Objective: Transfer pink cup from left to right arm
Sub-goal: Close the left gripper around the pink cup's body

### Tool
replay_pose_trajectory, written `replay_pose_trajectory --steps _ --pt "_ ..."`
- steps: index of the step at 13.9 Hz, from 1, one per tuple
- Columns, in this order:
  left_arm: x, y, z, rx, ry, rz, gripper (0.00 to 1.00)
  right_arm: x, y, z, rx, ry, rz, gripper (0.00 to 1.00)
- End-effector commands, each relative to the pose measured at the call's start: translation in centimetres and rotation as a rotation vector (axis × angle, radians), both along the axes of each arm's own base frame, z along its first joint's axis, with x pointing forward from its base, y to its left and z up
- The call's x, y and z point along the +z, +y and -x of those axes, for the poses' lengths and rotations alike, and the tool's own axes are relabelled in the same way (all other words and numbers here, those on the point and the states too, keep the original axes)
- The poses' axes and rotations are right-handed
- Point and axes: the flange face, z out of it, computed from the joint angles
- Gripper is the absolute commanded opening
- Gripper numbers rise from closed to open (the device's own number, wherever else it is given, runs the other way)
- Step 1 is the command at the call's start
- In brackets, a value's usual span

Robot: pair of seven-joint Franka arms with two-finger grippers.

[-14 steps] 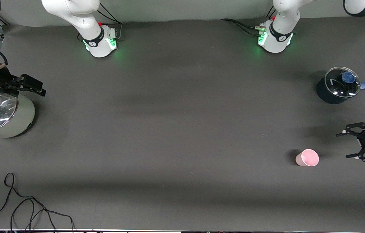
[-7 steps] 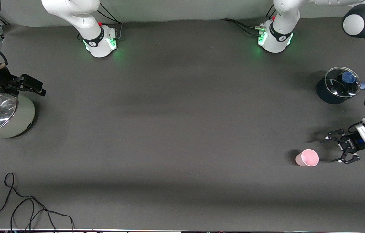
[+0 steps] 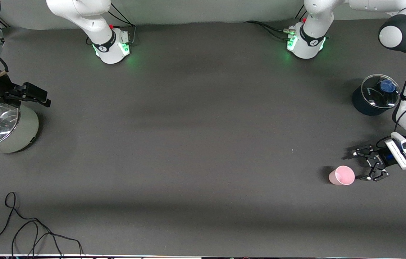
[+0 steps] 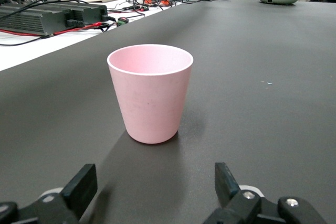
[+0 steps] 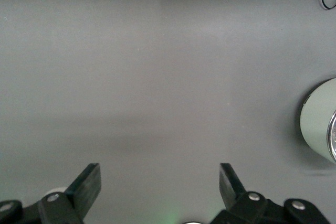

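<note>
The pink cup point(image 3: 341, 175) stands upright on the dark table at the left arm's end, nearer to the front camera than the dark blue pot. In the left wrist view the cup point(image 4: 150, 94) stands just ahead of the fingertips, not between them. My left gripper point(image 3: 352, 166) point(image 4: 156, 177) is low beside the cup, open and empty, its skeletal fingers pointing at the cup. My right gripper point(image 3: 39, 96) point(image 5: 160, 174) waits open and empty over the right arm's end of the table, beside the pale green pot.
A dark blue glass-lidded pot point(image 3: 375, 95) stands by the left arm's forearm. A pale green glass-lidded pot point(image 3: 5, 126) point(image 5: 320, 129) sits at the right arm's end. A black cable point(image 3: 26, 230) lies near the front edge.
My left gripper has moved in from the table's end toward the pink cup, staying open. The cup and the right arm have not moved.
</note>
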Motion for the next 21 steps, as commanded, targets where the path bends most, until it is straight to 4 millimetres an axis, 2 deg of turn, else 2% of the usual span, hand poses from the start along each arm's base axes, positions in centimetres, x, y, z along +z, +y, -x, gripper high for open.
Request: replay_pose_trajectory --steps 1,9,15,21 --pt "-1.0 -0.1 -0.2 0.018 -0.024 0.04 1.0 0.3 0.0 -0.1 -0.001 0.0 0.004 1.0" --pt "-1.9 -1.8 -0.7 0.045 -0.036 0.109 1.0 0.3 0.0 -0.1 0.001 0.002 0.004 1.0" --pt "-1.9 -5.1 -2.2 0.039 -0.054 0.147 1.0 0.3 -0.1 -0.1 -0.001 0.002 0.004 1.0" --pt "-3.1 -7.1 -2.9 0.046 -0.072 0.111 1.0 0.3 -0.1 -0.1 -0.001 0.001 0.005 1.0"
